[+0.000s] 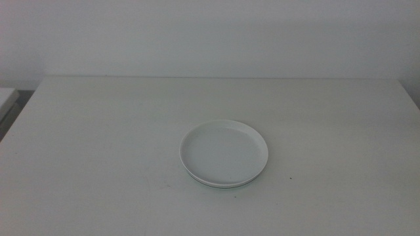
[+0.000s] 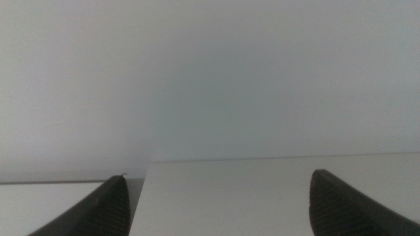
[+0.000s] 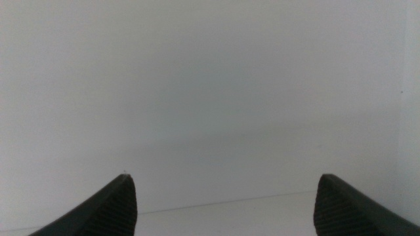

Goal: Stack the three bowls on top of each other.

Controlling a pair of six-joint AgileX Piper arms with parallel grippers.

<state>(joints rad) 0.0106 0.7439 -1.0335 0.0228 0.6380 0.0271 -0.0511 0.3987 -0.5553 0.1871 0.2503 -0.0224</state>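
A white bowl point(image 1: 224, 152) sits uppermost on a stack near the middle of the pale bench point(image 1: 98, 144), shallow, round and plate-like, with a low smooth rim and a glossy, flat inside. Beneath its near edge a thin pale green rim of a second bowl point(image 1: 220, 185) peeks out; whether a third lies under it cannot be told. The stack sits level, opening upward, round with no long axis. The left pincer point(image 2: 216, 203) and right pincer point(image 3: 223, 203) each hold their dark ribbed jaws wide apart, empty, away from the stack.
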